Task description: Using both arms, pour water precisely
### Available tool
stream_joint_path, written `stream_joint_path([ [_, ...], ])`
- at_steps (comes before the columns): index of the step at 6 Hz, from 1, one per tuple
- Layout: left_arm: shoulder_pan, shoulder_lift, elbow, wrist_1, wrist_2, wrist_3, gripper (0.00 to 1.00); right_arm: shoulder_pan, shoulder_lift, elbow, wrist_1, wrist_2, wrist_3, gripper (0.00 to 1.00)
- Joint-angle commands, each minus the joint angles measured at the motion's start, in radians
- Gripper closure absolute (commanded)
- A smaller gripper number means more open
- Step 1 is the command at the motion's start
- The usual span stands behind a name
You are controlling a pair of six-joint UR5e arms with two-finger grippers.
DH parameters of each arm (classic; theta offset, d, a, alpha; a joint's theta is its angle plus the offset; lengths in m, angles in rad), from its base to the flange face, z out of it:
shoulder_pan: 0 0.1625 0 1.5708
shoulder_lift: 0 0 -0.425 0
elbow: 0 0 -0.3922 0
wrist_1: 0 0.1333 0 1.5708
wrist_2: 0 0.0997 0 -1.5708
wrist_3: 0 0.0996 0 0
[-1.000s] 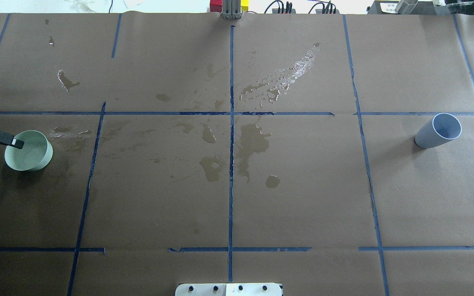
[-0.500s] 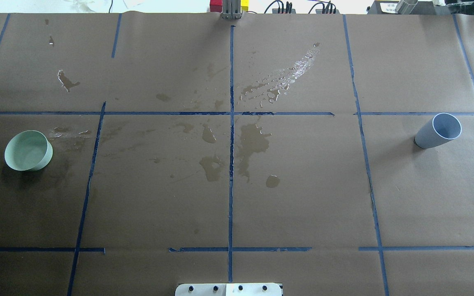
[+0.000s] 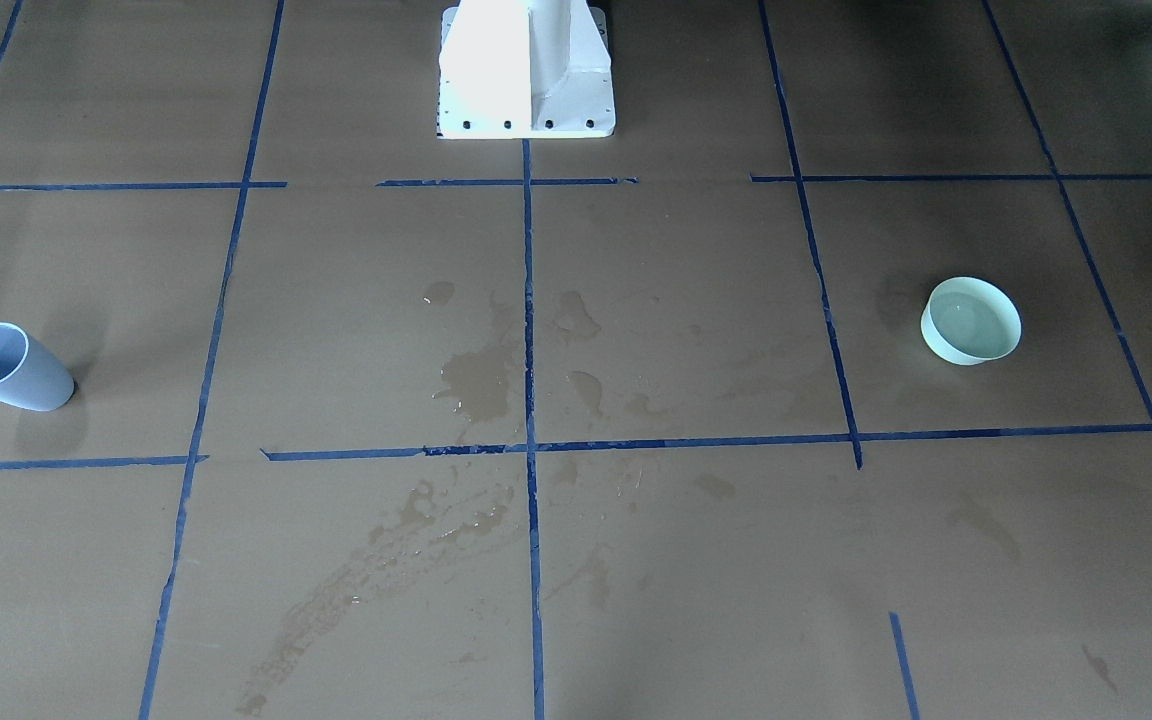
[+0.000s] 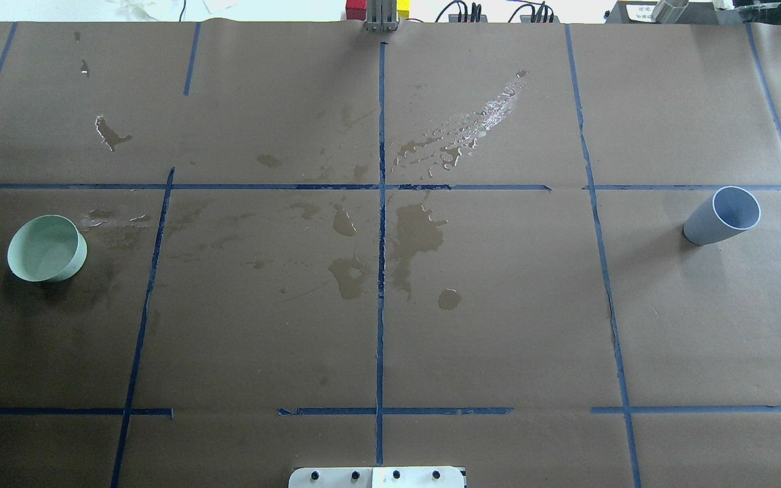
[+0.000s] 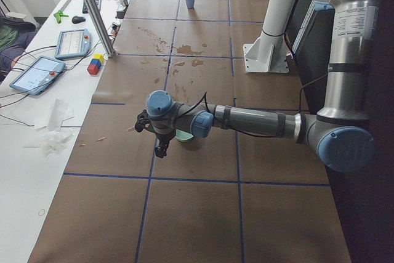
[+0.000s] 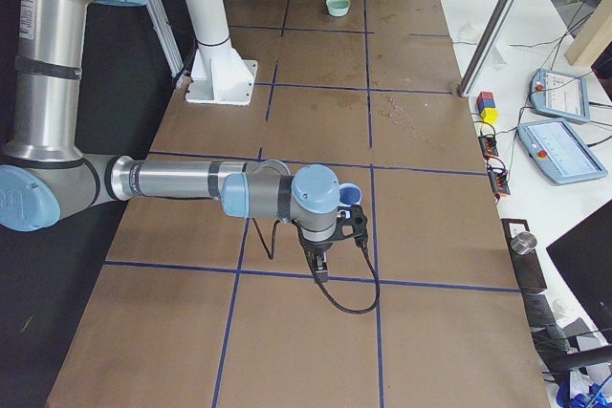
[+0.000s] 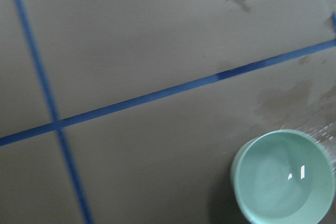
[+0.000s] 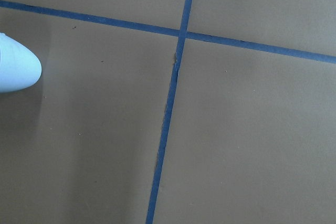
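Pale green round bowl (image 4: 47, 248) at counter's (image 4: 499, 325) left end, water (image 7: 283, 182) glinting inside. Left tool (image 5: 162, 149) hangs just beside it, nearer arm; grip width unreadable, nothing visibly held. Right tool (image 6: 321, 266) by upright pale blue cup (image 4: 723, 215), far right; opening likewise unreadable.

The water (image 7: 286, 177) is a clear, faintly glossy pool inside the pale green bowl (image 7: 234, 174); more lies spilled as dark patches and a shiny streak (image 4: 485, 115) across the middle of the tabletop (image 4: 241, 339); the left arm (image 5: 258, 121), silver-grey with pale blue joint caps, stretches level and low, its black tool (image 5: 162, 146) pointing down just beside the bowl; the right arm (image 6: 172, 181) lies likewise, its tool (image 6: 320, 269) down near the blue cup (image 6: 350, 195); whether either tool is parted cannot be told.
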Motion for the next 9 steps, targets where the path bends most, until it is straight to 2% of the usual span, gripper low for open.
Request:
stream_joint_path([
  [1, -0.154, -0.005, -0.048, 0.251, 0.006, 0.092, 0.00, -0.001, -0.001, -0.004, -0.004, 0.011, 0.004, 0.00],
  [4, -0.159, 0.029, -0.054, 0.239, 0.011, 0.098, 0.00, -0.001, -0.006, -0.010, -0.004, 0.010, -0.006, 0.00],
  [6, -0.158, 0.100, -0.028, 0.088, 0.009, 0.092, 0.00, 0.000, -0.010, -0.014, -0.002, 0.011, -0.006, 0.00],
  [9, -0.155, 0.098, -0.008, 0.086, 0.017, 0.096, 0.00, -0.001, -0.013, -0.015, -0.004, 0.011, -0.006, 0.00],
])
